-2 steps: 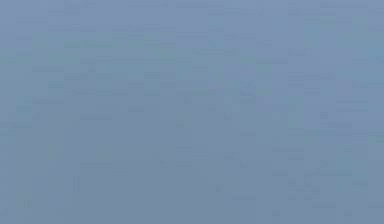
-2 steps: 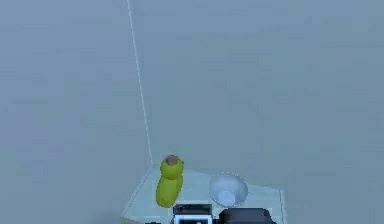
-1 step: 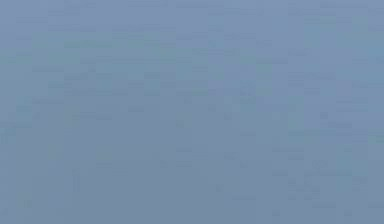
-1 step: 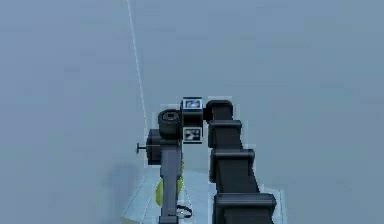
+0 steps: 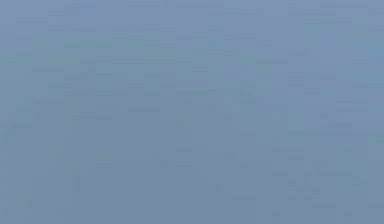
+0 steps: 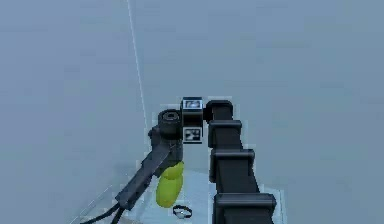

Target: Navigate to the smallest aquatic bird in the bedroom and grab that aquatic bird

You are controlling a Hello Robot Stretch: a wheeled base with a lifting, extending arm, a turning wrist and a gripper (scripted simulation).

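Before a blue-grey wall (image 6: 60, 80), the claw (image 6: 112, 208) points seven o'clock beside a yellow-green blob (image 6: 170, 186); whether it holds anything, I cannot tell.

Hemmed in close ahead and at the side.
Faced blue-grey wall (image 5: 192, 110) straight ahead in the forward view; in the arm side view, met a wall corner (image 6: 137, 70) beyond the arm (image 6: 236, 170), with a yellow-green thing (image 6: 170, 186) and small ring (image 6: 182, 211) just beside it.
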